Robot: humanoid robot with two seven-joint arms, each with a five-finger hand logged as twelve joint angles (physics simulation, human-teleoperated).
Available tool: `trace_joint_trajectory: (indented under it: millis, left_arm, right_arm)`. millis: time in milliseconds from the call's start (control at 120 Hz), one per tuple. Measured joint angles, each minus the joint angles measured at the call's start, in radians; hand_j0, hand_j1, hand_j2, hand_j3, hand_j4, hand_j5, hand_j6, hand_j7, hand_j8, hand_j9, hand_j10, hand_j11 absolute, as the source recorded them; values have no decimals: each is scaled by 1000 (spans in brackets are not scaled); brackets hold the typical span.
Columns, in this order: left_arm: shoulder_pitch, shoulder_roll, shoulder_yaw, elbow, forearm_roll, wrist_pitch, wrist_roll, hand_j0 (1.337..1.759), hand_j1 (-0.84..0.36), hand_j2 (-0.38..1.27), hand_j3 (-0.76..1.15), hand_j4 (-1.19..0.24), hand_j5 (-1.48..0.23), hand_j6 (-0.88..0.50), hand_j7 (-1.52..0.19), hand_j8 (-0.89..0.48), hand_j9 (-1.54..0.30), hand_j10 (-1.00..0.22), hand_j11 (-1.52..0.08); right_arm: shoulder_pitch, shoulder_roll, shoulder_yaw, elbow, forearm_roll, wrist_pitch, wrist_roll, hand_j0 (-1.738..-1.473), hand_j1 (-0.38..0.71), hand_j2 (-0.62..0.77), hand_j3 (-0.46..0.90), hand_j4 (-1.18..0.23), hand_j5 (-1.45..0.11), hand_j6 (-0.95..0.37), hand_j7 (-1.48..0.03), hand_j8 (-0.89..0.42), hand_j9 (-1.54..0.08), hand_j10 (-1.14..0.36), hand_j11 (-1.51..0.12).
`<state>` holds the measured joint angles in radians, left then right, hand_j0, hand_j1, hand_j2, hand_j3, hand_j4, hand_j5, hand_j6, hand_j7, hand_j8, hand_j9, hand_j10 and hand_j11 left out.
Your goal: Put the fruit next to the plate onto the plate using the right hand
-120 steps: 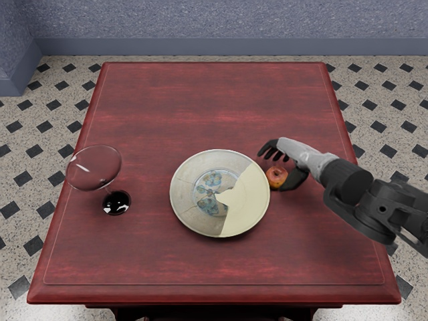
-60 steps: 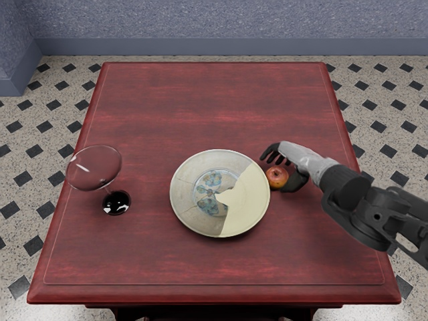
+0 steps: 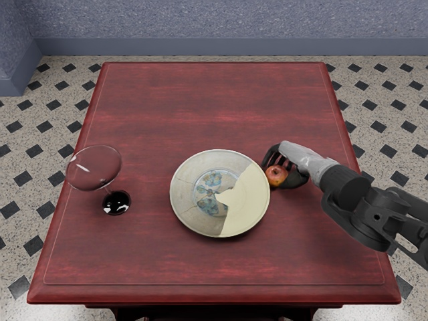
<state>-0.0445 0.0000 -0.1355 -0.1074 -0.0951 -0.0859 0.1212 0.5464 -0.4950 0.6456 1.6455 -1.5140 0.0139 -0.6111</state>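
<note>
A small red apple [image 3: 276, 175] lies on the table just right of the plate [image 3: 194, 171], a round grey-and-cream dish with a blue pattern in its middle. My right hand [image 3: 284, 167] reaches in from the right edge and wraps the apple, its dark fingers [image 3: 273, 156] curled over the far side and the thumb under the near side. The apple still rests at table level, beside the plate's right rim. The left arm is out of sight.
A wine glass [image 3: 95, 170] with a dark base [image 3: 116, 202] stands at the left of the red wooden table [image 3: 214, 100]. My right forearm [image 3: 364, 204] crosses the table's right edge. Checkered floor surrounds the table.
The right hand's fingers, spread beside the apple a second ago, have curled in around it. The apple and plate have not moved.
</note>
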Motion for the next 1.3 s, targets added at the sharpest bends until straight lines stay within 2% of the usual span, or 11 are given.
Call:
trace_joint_trajectory:
  millis: [183,342,408,525,692,717,742,792,925,1108,1300]
  left_arm:
    - [0,0,0,0,0,0,0,1658,349,0,0,0,0,-1,0,-1,0,0,0]
    - [0,0,0,0,0,0,0,1658,349,0,0,0,0,-1,0,-1,0,0,0]
    - [0,0,0,0,0,0,0,1658,349,0,0,0,0,-1,0,-1,0,0,0]
    - [0,0,0,0,0,0,0,1658,349,0,0,0,0,-1,0,-1,0,0,0]
    - [0,0,0,0,0,0,0,1658,349,0,0,0,0,-1,0,-1,0,0,0]
    - [0,0,0,0,0,0,0,1658,349,0,0,0,0,-1,0,0,0,0,0]
    - [0,0,0,0,0,0,0,1658,349,0,0,0,0,-1,0,0,0,0,0]
    - [0,0,0,0,0,0,0,1658,349,0,0,0,0,-1,0,0,0,0,0]
    - [0,0,0,0,0,0,0,1658,349,0,0,0,0,-1,0,-1,0,0,0]
    - [0,0,0,0,0,0,0,1658,349,0,0,-1,0,-1,0,-1,0,0,0]
    - [0,0,0,0,0,0,0,1658,349,0,0,-1,0,-1,0,-1,0,0,0]
  right_arm:
    - [1,1,0,-3,4,0,0,-1656,411,341,0,-635,-841,-409,-832,-406,-838,-636,-838]
    - [2,2,2,-10,1,-2,0,-1654,398,470,-1,-719,-876,-460,-907,-466,-896,-708,-895]
    - [2,2,2,-16,1,-3,0,-1653,358,426,-1,-739,-884,-478,-927,-495,-912,-725,-910]
    - [3,3,2,-27,3,-4,0,-1653,293,485,-1,-767,-885,-574,-947,-580,-931,-755,-928]
    - [6,30,3,-49,2,2,-1,-1646,129,237,-4,-785,-885,-658,-960,-651,-943,-760,-939]
    - [7,30,3,-51,11,3,-1,-1645,119,248,-2,-787,-880,-661,-960,-645,-942,-759,-939]
    - [9,30,5,-52,21,5,-1,-1646,125,289,-1,-778,-896,-659,-960,-646,-948,-754,-945]
    - [11,26,10,-54,41,13,-1,-1647,136,212,1,-775,-895,-623,-958,-587,-958,-745,-955]
    - [33,-5,16,-56,116,32,0,-1651,193,319,0,-747,-929,-604,-953,-551,-962,-726,-961]
    - [83,-52,23,-54,213,66,0,-1654,228,359,0,-726,-940,-585,-942,-534,-950,-708,-952]
    - [108,-67,123,-51,319,193,0,-1656,258,401,0,-715,-940,-569,-934,-521,-944,-693,-946]
